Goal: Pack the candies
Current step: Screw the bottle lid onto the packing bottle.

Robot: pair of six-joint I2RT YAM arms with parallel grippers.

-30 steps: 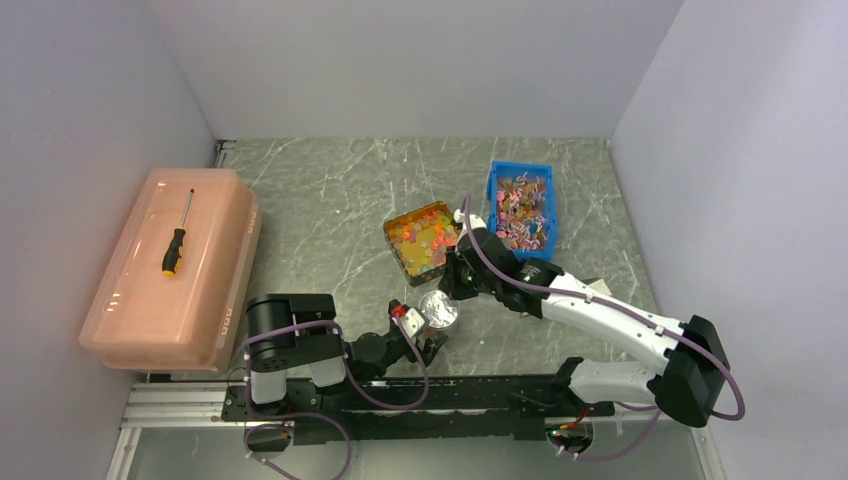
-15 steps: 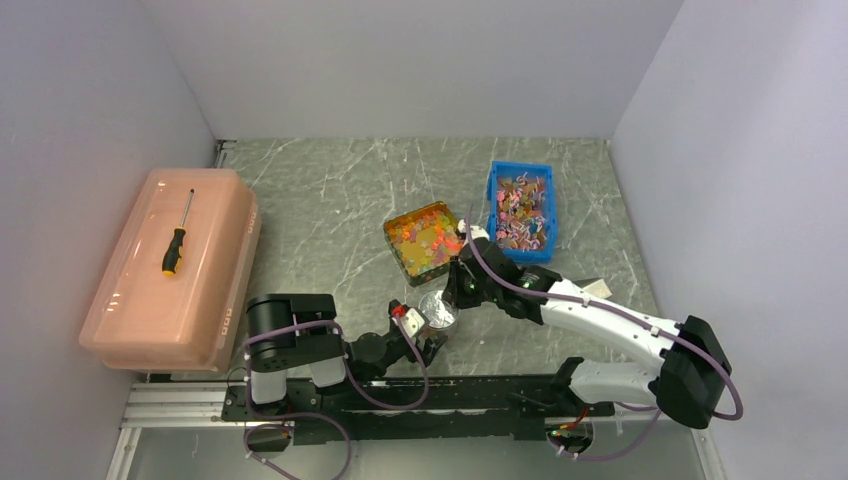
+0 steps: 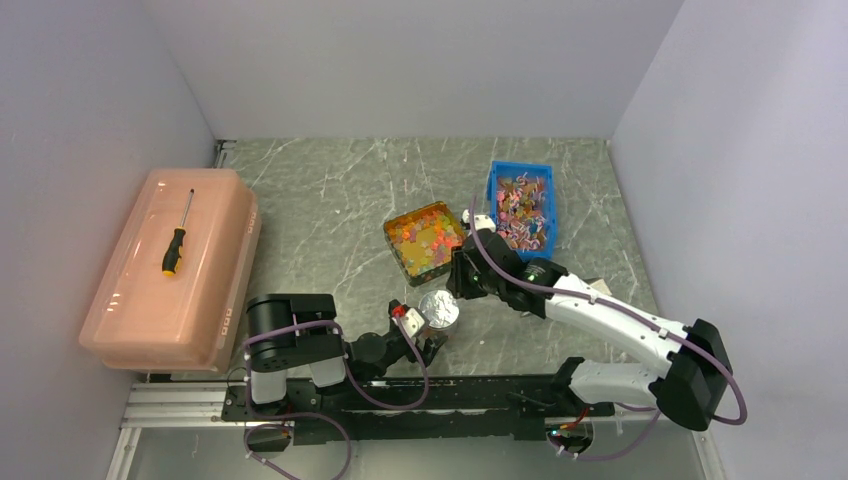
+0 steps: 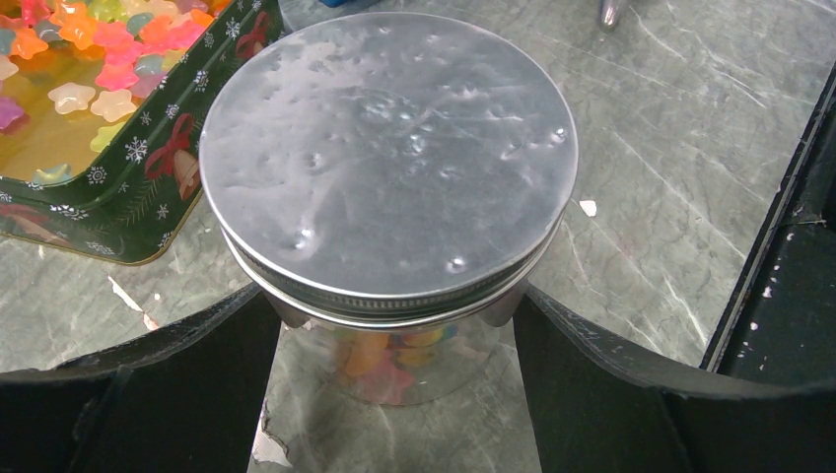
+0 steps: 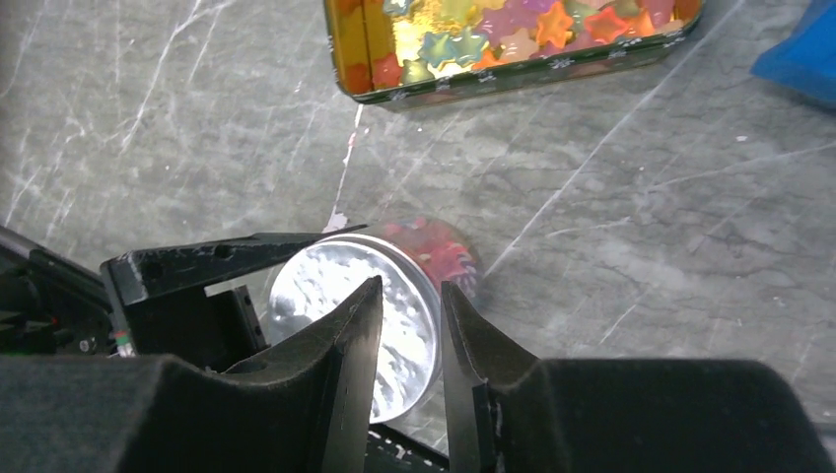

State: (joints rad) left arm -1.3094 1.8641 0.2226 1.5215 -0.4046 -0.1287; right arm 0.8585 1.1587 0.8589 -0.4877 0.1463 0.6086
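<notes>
My left pincer [image 4: 394, 296] is set wide around the jar [image 4: 394, 360], one finger pressed against each side just under the lid [image 4: 384, 158], so that arm is the nearer one and holds it. The jar stands upright, its long axis vertical, lid on top.

My right pincer [image 5: 409, 288] hangs just above the lid with a narrow gap between its fingers and nothing in it. From above, the jar lies just beside it at 7 o'clock. Any further move on the lid is therefore straight down along the jar's axis. I judge the lid already seated, though I cannot tell how tightly.

The candies [image 4: 99, 59] are in two places: most lie loose in the tin [image 4: 128, 197], at 12 o'clock from the jar and near it, and some show through the jar's clear wall.

Count: one jar, one lid, one tin, one blue bin [image 3: 520, 165] of other sweets at 1 o'clock, one pink box [image 3: 180, 290] well apart at 9 o'clock with one screwdriver [image 3: 176, 243] lying on it. The candies are too many to count.
</notes>
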